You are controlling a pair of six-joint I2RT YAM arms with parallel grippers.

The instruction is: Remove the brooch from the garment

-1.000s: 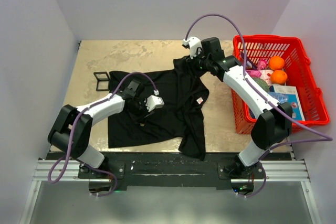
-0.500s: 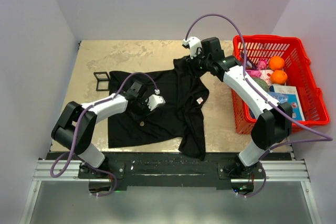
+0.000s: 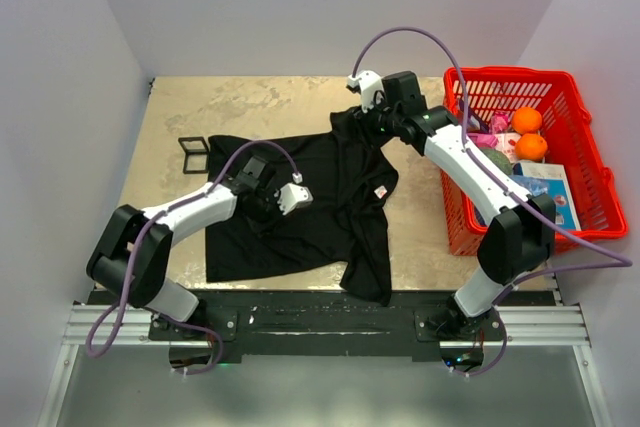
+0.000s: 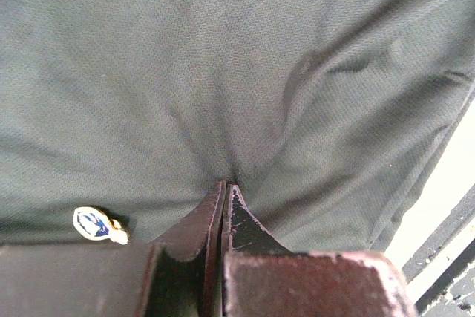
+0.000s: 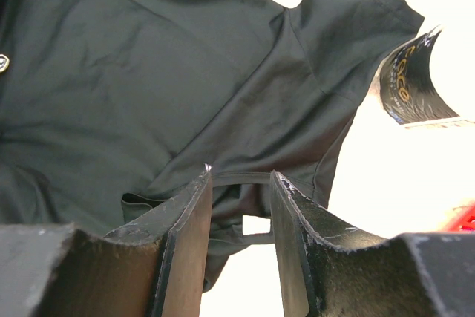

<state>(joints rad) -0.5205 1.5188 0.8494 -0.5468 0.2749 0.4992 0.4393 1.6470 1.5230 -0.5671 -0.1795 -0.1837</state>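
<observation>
Where the garment lay: the black garment was spread on the beige surface; its far edge lay on the surface beneath the right hand; a white-and-red label showed on its right half
Brooch: in the left wrist view, the brooch rested on the cloth, low and to the left of the left hand's tips, near them but apart; it was a small oval, pale with a blue mark and a golden edge; I could not find it in the overhead view
Left hand: the left hand was closed, fingers together; the tips pressed into the cloth, which puckered around them; whether any cloth was caught between them I cannot tell; from above, this hand sat over the left half of the shirt
Right hand: the right hand was part open and empty, well above the shirt; the cloth lay loose below it; from above it was at the shirt's far edge
Frame: a black square frame lay just left of the shirt
Basket: a red basket stood at the right; two oranges lay inside
</observation>
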